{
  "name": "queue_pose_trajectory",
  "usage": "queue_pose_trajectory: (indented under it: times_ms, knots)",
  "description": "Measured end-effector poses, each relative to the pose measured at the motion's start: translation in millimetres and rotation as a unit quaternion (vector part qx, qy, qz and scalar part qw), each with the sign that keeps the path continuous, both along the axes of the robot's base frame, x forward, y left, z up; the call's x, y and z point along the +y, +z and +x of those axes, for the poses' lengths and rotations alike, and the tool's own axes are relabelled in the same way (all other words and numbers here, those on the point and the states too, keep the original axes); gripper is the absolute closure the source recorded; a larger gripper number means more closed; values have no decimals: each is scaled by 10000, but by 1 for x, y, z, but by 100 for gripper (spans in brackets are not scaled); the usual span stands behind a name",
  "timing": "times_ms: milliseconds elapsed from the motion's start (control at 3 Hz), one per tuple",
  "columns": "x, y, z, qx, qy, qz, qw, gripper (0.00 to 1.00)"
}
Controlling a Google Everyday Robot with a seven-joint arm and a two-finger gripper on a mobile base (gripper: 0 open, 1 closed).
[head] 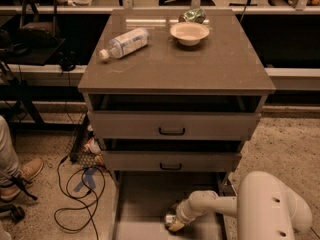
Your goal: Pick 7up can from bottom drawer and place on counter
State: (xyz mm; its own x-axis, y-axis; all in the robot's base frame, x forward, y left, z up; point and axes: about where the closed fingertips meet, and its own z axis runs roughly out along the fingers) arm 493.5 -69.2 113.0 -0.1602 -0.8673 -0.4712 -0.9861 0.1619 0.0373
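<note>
A white robot arm (220,205) reaches in from the lower right, low over the floor of the open bottom drawer (145,194). Its gripper (175,224) sits near the front of that drawer, close to the lower edge of the view. It is about half open and closing. A small silvery shape pressed against its left side appears to be the 7up can (169,218). The two seem to touch, but whether the can is grasped is unclear.

Above the drawer, two grey drawer fronts (172,125) with black handles are each pulled slightly out. The counter (200,69) tops the cabinet. On it a clear water bottle (124,42) lies on its side at the left. A pale bowl (189,32) stands to its right, and a shiny green bag (193,16) lies just behind the bowl.

The arm's bulky white shell (272,209) fills the lower right corner and crosses the drawer's right side. On the floor at left are looped cables (80,199) and a person's shoe (27,171), the leg cut off by the edge.
</note>
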Motion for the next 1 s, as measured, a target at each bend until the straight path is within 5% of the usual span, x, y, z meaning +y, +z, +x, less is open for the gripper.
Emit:
queue_pose_trajectory:
  times_ms: [667, 1000]
  knots:
    - [-7, 28, 1, -291, 149, 71, 9994, 95]
    - [-23, 85, 0, -771, 238, 140, 9966, 100]
